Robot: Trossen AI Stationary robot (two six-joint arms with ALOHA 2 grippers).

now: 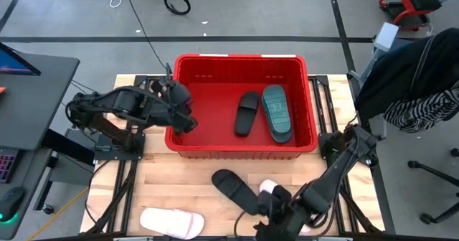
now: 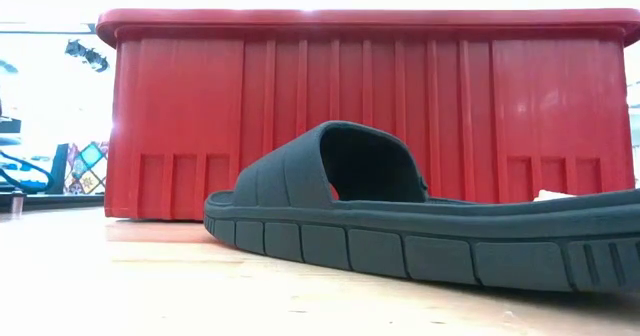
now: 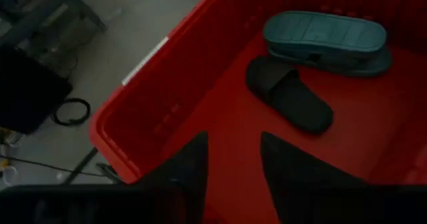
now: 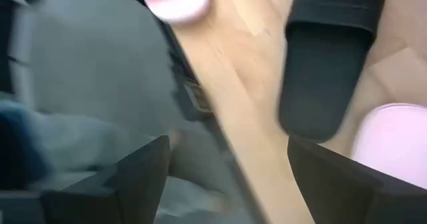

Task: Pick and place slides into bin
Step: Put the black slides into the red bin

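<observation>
The red bin (image 1: 188,69) stands at the table's far middle and fills the back of the low view (image 2: 370,116). In it lie a black slide (image 1: 247,112) and a teal slide (image 1: 276,112), which lies sole up (image 3: 325,34). Another black slide (image 1: 233,187) lies on the table in front of the bin and shows close in the low view (image 2: 400,226). A pale pink slide (image 1: 267,189) lies beside it, partly under my right gripper. A second pale slide (image 1: 172,223) lies at the near left. My left gripper (image 3: 233,164) is open and empty over the bin's left end. My right gripper (image 4: 227,177) is open above the near edge.
The table's near edge (image 4: 220,137) runs right under my right gripper, with the floor beyond it. The bin's left wall and rim (image 3: 127,97) lie under my left gripper. Bare wood (image 1: 165,176) lies between the bin and the near-left slide.
</observation>
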